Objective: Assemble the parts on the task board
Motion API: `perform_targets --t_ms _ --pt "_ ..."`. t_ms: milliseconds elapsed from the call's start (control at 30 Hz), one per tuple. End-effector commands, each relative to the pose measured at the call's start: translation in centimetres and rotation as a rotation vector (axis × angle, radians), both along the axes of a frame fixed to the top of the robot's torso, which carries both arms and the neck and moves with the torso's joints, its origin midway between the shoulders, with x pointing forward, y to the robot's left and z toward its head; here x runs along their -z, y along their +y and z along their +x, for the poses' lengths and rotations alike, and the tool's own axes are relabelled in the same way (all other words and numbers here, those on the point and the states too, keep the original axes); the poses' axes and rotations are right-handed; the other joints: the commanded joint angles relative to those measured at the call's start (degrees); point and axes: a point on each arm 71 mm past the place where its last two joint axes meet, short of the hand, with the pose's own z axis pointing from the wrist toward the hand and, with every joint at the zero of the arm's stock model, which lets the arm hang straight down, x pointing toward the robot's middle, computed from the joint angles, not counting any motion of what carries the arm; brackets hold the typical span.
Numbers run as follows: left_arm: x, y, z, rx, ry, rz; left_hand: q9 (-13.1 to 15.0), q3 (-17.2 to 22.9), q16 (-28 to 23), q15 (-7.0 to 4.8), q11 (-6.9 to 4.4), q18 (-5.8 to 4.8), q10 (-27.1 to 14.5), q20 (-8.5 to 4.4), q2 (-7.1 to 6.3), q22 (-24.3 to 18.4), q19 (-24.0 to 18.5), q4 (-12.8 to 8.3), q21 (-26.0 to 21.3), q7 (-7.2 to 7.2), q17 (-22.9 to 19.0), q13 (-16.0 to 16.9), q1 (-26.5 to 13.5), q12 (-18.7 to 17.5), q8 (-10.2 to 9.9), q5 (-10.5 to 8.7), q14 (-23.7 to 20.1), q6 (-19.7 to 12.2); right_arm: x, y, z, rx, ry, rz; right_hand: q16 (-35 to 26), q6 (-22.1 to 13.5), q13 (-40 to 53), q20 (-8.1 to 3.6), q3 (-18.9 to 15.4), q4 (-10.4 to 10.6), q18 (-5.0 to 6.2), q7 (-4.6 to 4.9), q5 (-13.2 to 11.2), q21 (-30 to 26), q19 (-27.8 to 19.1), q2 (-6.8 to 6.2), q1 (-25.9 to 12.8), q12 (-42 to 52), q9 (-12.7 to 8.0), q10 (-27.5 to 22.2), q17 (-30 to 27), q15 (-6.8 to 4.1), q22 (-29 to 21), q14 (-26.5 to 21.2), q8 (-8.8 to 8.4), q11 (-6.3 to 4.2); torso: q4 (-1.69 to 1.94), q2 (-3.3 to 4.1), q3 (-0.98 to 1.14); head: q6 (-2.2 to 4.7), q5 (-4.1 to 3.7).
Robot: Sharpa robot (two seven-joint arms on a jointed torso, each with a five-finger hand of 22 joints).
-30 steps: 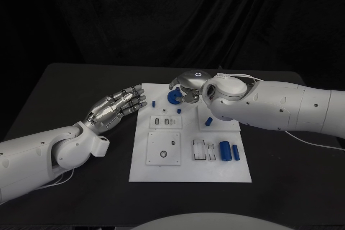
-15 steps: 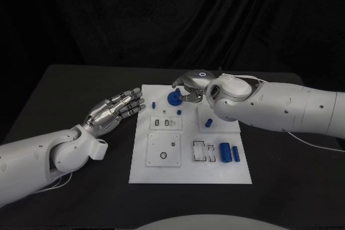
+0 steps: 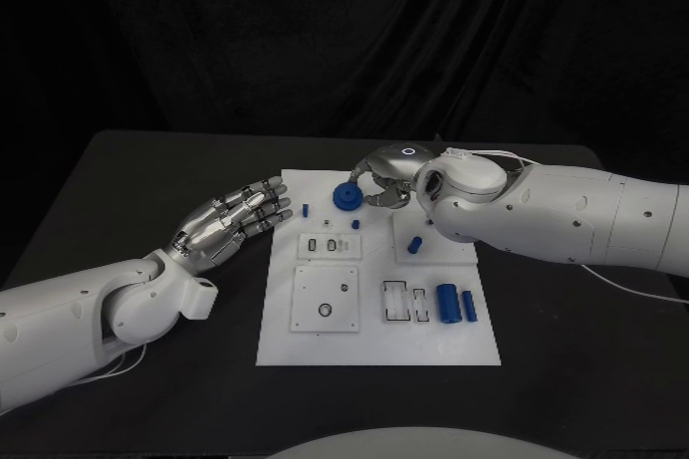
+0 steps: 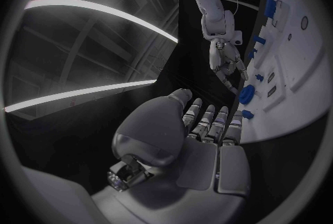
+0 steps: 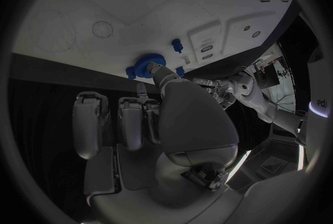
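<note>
Dim scene, overhead glare, fisheye-warped wrist views

The right hand (image 3: 385,177) hangs by a blue disc (image 3: 346,196) at the board's (image 3: 377,325) far edge, while the left hand (image 3: 230,221) hovers open, fingers straight, beside the board.

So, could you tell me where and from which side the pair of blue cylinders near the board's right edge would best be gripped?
Grip each of the blue cylinders across its round mid-length, coming from above. They lie flat, side by side, lengthwise on the task board, so take the outer one from its free side first. The right hand is nearer, I judge.
</note>
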Motion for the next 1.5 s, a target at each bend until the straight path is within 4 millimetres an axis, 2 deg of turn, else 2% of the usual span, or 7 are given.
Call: perform_targets --t_ms 33,300,367,633,900,1233,1500 --pt "-0.5 0.2 -0.1 -0.017 -0.058 -0.074 0.0 0.4 0.3 0.33 0.05 -0.26 -0.1 -0.08 -0.05 0.0 0.3 0.1 0.1 0.39 0.1 0.0 -0.5 -0.1 -0.3 0.11 0.0 -0.2 0.6 0.1 0.1 -0.004 0.034 -0.039 -0.2 -0.2 15.1 -0.29 0.1 0.3 0.35 -0.04 -0.4 -0.3 2.5 0.10 -0.3 0.1 -0.1 5.9 13.2 -0.14 12.8 5.4 -0.28 -0.16 -0.07 -0.23 -0.21 -0.44 -0.10" --pt "-0.4 0.1 -0.1 -0.015 -0.056 -0.075 0.0 0.4 0.3 0.33 0.05 -0.26 -0.1 -0.08 -0.05 0.0 0.3 0.1 0.1 0.39 0.1 0.0 -0.5 -0.1 -0.3 0.11 0.0 -0.2 0.9 0.3 0.3 -0.004 0.041 -0.046 -0.2 0.7 15.1 -0.28 0.2 0.3 0.35 -0.03 -0.4 -0.3 2.5 0.19 -0.2 0.1 0.2 5.9 13.2 -0.14 12.8 5.4 -0.18 -0.15 0.08 -0.24 -0.10 -0.76 -0.11" --pt "-0.4 0.1 -0.1 -0.014 -0.055 -0.075 0.0 0.4 0.3 0.33 0.05 -0.26 -0.1 -0.08 -0.05 0.0 0.3 0.1 0.1 0.39 0.1 0.0 -0.5 -0.1 -0.3 0.11 0.0 -0.2 1.0 0.3 0.2 -0.004 0.044 -0.047 -0.2 1.0 15.1 -0.28 0.2 0.3 0.36 0.00 -0.5 -0.3 2.5 0.25 -0.2 0.1 0.2 5.9 13.2 -0.13 12.8 5.4 -0.10 -0.14 0.09 -0.24 -0.19 -0.78 -0.05" --pt "-0.4 0.2 -0.1 -0.017 -0.054 -0.073 0.0 0.7 0.3 0.41 0.07 -0.35 -0.1 -0.08 0.00 0.0 0.3 0.1 0.1 0.41 0.1 0.0 -0.7 0.0 -0.3 0.12 0.0 -0.2 1.2 -0.1 0.3 0.008 0.053 -0.055 -0.3 7.4 15.1 0.17 0.5 0.8 0.36 1.07 -0.7 -0.5 2.5 0.40 -0.5 0.1 -0.1 5.9 13.1 0.47 12.8 5.4 1.78 0.66 0.11 -0.16 -0.36 -0.66 0.04" --pt "-0.4 0.3 -0.2 -0.018 -0.053 -0.073 0.0 0.9 0.4 0.45 0.08 -0.42 -0.1 -0.08 0.09 0.0 0.3 0.1 0.1 0.42 0.1 0.0 -0.8 0.0 -0.3 0.16 0.0 -0.2 1.1 -1.1 0.1 0.026 0.040 -0.040 -0.3 14.9 15.1 0.62 0.3 0.6 0.38 1.41 -0.8 -0.6 2.5 0.62 -0.4 0.1 2.0 5.9 13.2 0.86 12.8 5.4 5.02 1.03 0.02 -0.34 -0.35 -0.99 0.40" --pt "-0.4 0.6 -0.2 -0.025 -0.053 -0.070 0.0 0.9 0.4 0.45 0.08 -0.42 -0.1 -0.08 0.09 0.0 0.3 0.1 0.1 0.42 0.1 0.0 -0.8 0.0 -0.3 0.16 0.0 -0.2 0.7 -3.6 -0.2 0.067 0.010 -0.007 -0.9 13.5 15.1 0.63 -0.3 0.9 0.54 1.43 -1.3 -1.3 2.2 0.57 -0.8 0.1 2.6 5.9 12.5 0.84 12.6 5.2 4.61 1.07 0.00 -0.28 -0.28 -0.96 0.70" --pt "-0.4 0.9 -0.5 -0.029 -0.050 -0.067 0.0 1.1 0.6 0.50 0.13 -0.47 -0.1 -0.09 0.06 0.0 0.3 0.1 0.1 0.45 0.1 0.0 -1.0 0.3 -0.3 0.17 0.2 0.0 -3.5 -7.2 -1.1 0.116 -0.065 0.026 -3.3 12.0 14.8 0.63 -0.8 2.1 1.19 1.22 -2.5 -4.1 0.9 0.28 -1.6 0.0 2.3 5.6 10.2 0.77 11.6 4.4 3.51 0.91 -0.12 -0.23 -0.27 -1.04 1.08"
